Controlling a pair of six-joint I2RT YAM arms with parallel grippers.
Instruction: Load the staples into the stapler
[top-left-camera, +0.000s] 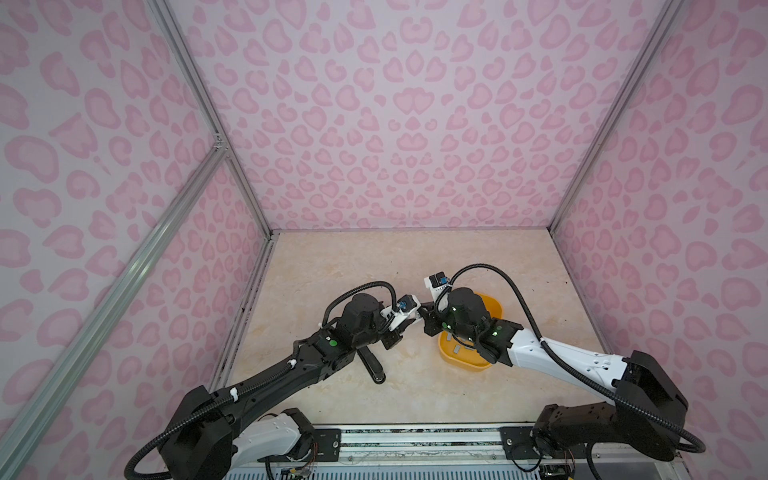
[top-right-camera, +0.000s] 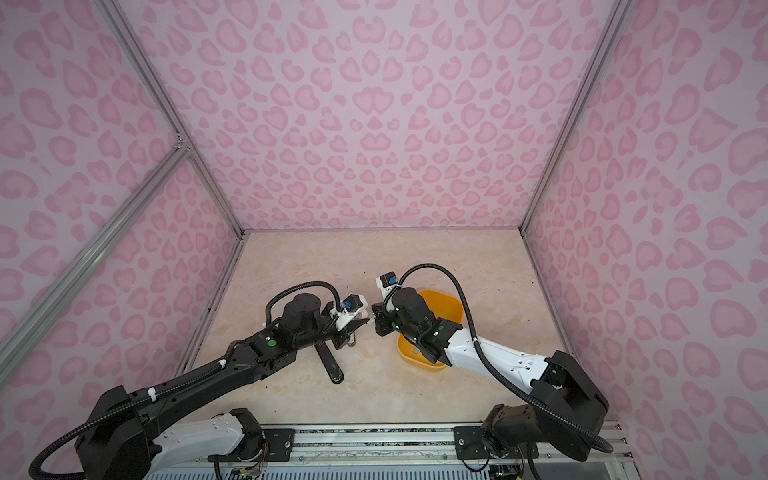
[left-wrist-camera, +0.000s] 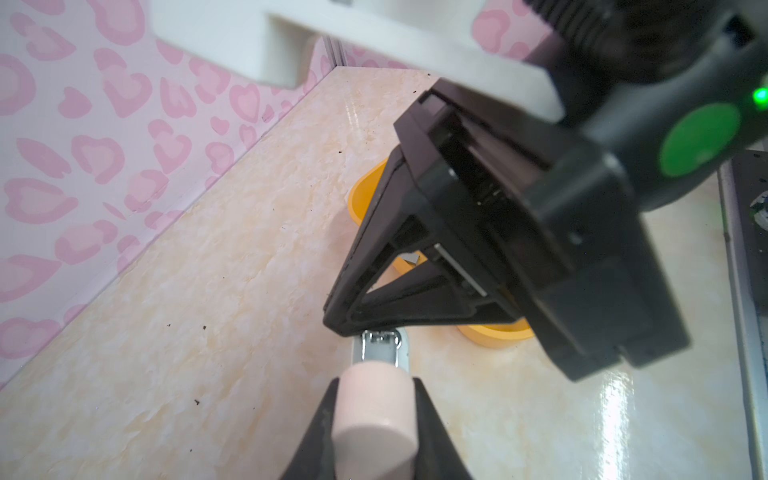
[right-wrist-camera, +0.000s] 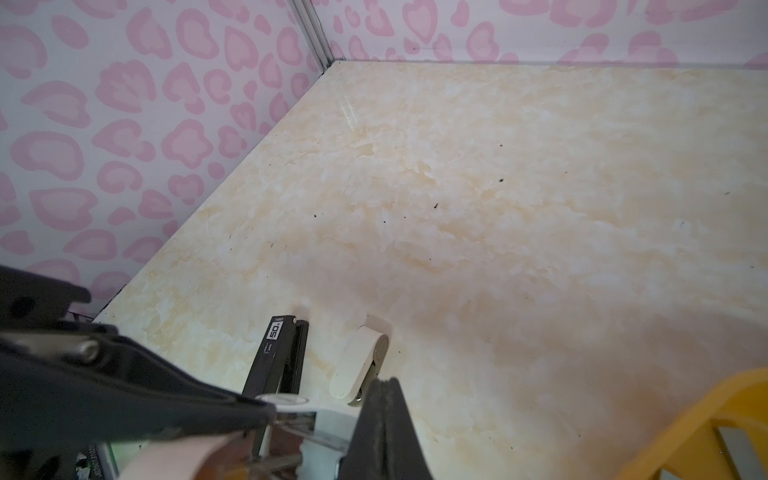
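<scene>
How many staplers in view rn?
3: pink stapler held in the left end effector; black stapler and cream stapler lying side by side, apart, on the table. More may be hidden.

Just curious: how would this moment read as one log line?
left jaws: shut on small pale pink stapler | right jaws: shut, tips at its metal tray | grey staple strips: in yellow bowl

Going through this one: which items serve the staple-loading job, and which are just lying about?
In use: pink stapler in the left end effector; staples in the yellow bowl; right end effector, shut, at that stapler's metal end.
Lying about: black stapler; cream stapler.
</scene>
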